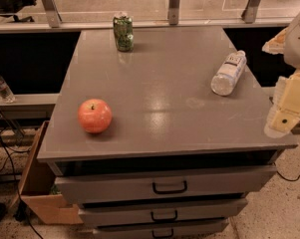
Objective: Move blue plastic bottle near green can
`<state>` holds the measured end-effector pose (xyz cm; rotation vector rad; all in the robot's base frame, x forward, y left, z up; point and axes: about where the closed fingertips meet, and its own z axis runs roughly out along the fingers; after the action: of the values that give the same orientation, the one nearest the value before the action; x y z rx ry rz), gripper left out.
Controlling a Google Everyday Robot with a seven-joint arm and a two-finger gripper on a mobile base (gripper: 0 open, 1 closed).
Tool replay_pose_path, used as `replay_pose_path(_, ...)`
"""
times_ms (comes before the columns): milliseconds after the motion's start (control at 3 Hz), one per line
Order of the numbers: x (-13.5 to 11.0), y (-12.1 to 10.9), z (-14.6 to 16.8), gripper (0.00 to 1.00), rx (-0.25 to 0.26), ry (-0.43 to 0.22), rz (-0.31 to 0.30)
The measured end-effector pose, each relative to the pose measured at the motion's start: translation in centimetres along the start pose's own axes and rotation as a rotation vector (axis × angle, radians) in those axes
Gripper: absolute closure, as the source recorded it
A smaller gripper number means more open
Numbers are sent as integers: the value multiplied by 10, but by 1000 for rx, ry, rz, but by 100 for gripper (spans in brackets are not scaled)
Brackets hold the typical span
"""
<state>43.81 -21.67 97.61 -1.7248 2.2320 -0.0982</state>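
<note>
Blue plastic bottle lies on its side on the grey cabinet top, cap pointing to the far edge. Just beyond the bottle's right, past the cabinet's edge, hangs the gripper, clear of the bottle; it is spread wide open. Far to the bottle's left, farther back, the green can stands upright. Nearer and left of the bottle sits a red apple.

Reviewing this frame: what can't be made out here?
Camera view:
gripper, at the right edge beside the cabinet top: partly cut off by the frame.
blue plastic bottle label text: too small.
green can brand: too small.
top drawer contents: hidden by its front.
</note>
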Motion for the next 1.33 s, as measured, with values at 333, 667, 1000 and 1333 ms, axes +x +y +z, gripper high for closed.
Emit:
replay_pose_path(333,0,0,0,0,0,0,0)
replay_pose_path(667,9,-21,14,0,39,40,-61)
replay_pose_path(1000,21,-56,37,0,60,73,-146)
replay_pose_path(1333,28,-89,61,0,65,72,-257)
